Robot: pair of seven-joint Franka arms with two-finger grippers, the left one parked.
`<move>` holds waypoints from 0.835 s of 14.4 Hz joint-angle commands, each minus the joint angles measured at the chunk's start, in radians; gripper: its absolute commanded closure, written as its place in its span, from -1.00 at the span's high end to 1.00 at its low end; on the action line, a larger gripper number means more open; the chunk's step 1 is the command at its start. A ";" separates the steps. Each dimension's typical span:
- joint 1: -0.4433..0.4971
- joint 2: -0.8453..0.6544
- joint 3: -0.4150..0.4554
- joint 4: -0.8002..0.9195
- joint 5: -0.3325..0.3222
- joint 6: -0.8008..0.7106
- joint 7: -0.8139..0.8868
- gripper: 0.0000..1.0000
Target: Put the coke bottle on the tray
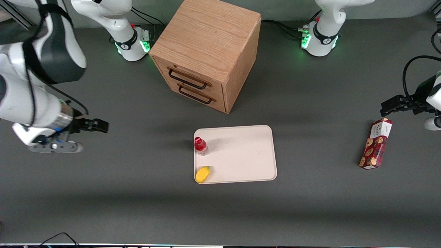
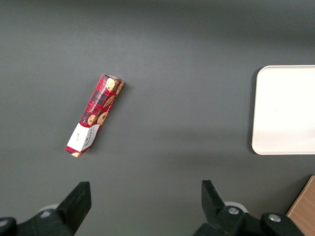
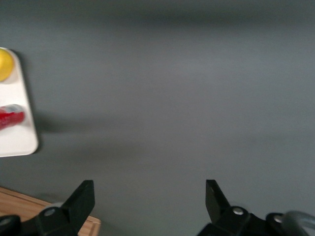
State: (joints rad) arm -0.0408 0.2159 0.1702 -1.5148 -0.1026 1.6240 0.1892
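1. Front view: the small slim red coke bottle [image 1: 201, 145] with its red cap stands upright on the flat pale cream rectangular tray [image 1: 241, 155], close to the tray edge facing the working arm
2. A yellow rounded fruit-like object [image 1: 202, 174] lies on the same tray, nearer the front camera than the bottle
3. The right arm's gripper [image 1: 100, 126] hovers over bare dark grey tabletop [image 1: 137, 193], well apart from the tray, its fingers [image 3: 81, 199] spread wide and empty
4. A light wooden two-drawer cabinet [image 1: 206, 51] stands farther from the camera; a red-and-white cookie box [image 1: 375, 144] lies toward the parked arm's end
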 commanded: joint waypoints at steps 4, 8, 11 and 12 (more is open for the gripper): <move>-0.103 -0.229 -0.055 -0.153 0.090 0.020 -0.119 1.00; -0.111 -0.274 -0.055 -0.205 0.100 0.037 -0.119 1.00; -0.111 -0.289 -0.054 -0.212 0.104 0.034 -0.149 1.00; -0.111 -0.290 -0.051 -0.217 0.104 0.034 -0.158 1.00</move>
State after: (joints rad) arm -0.1481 -0.0395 0.1172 -1.6895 -0.0221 1.6372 0.0745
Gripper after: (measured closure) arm 0.000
